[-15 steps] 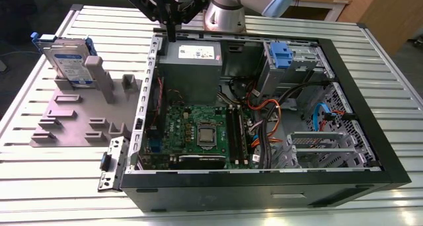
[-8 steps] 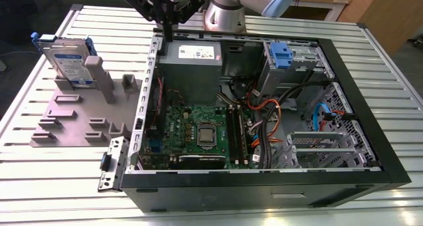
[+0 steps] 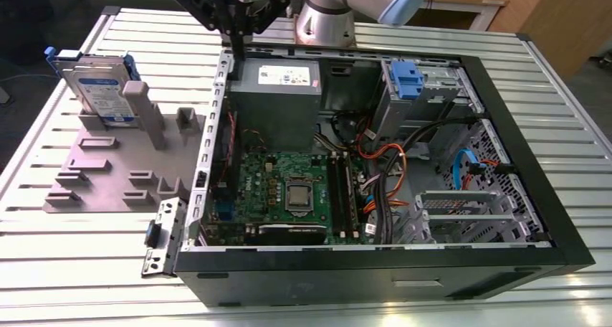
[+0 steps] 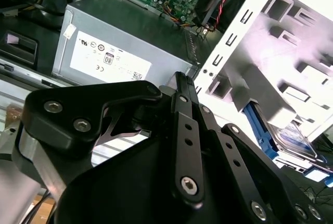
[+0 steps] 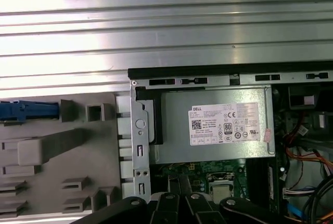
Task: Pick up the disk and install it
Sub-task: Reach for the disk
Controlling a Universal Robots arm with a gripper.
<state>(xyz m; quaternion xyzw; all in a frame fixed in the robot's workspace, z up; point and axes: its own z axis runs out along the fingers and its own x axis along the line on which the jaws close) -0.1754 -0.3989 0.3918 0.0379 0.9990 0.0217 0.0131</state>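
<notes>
Ribbed metal tabletop (image 3: pixel 77 269) carries an open black computer case (image 3: pixel 383 278) and a flat grey slotted plastic stand (image 3: pixel 105 176). Silver-grey rectangular disk with blue frame (image 3: pixel 96 87) stands on edge in the stand at the exterior view's left, well apart from the case, untouched. Black gripper (image 3: pixel 237 44) hangs over the case's rear edge near the grey metal power-supply box (image 3: pixel 277 105), jaws closed, empty. Judged: pick not yet begun. A grasp calls for opened jaws squared over the disk's top edge.

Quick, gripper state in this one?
Gripper: closed, holding nothing; the disk stands in the grey holder, apart from it.
</notes>
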